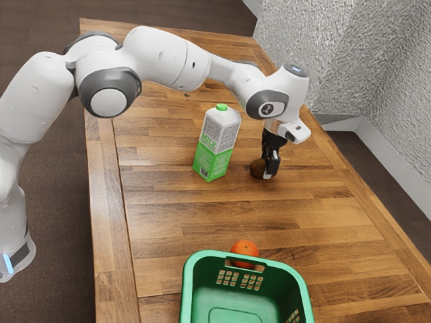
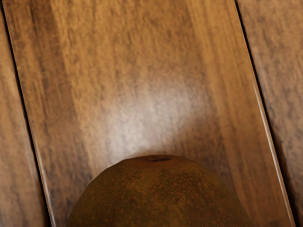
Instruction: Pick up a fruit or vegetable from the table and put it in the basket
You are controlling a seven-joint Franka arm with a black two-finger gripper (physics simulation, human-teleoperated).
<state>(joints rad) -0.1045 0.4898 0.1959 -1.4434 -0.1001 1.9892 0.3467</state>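
My gripper (image 1: 269, 166) is low over the table, right at a round brown fruit (image 1: 257, 169), and hides part of it. In the wrist view the brownish-green, speckled fruit (image 2: 160, 196) lies at the lower edge, just under my hand. An orange (image 1: 244, 250) rests on the table against the far side of the green basket (image 1: 196, 269), partly hidden behind its rim. The basket's visible floor holds nothing.
A green and white milk carton (image 1: 217, 143) stands upright beside my gripper, toward the exterior view's left. The wooden table (image 1: 168, 222) ends at a long edge on the exterior view's right, with a grey textured wall beyond it.
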